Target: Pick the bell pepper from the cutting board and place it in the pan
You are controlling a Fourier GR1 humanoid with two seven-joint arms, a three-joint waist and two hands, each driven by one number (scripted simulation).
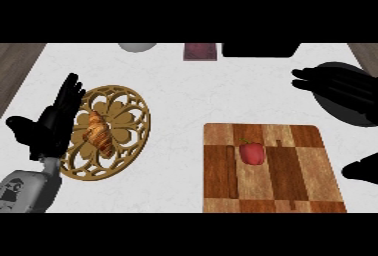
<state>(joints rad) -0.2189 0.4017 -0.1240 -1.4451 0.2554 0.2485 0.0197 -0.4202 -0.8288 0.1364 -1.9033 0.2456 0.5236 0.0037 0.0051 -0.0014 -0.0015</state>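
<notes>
The pepper (252, 153) lies on the board (295, 190), in its far left part and apart from both hands. Its long axis runs toward and away from the robot, with the green stem pointing away.

The right hand (319, 80) shows past the board's far right corner. Its fingers (304, 74) are stretched out toward the left and grasp nothing. They merge with the black pan (343, 114) beneath, so I cannot tell whether they touch it. The view's edge cuts off the pan. A black shape (362, 168) beside the board's right side is also cut off and hard to identify.

The left hand (52, 125) rests at the left of the bench (184, 100), fingers straight and released, overlapping the rim of a trivet (133, 125) that carries a croissant (98, 134).
</notes>
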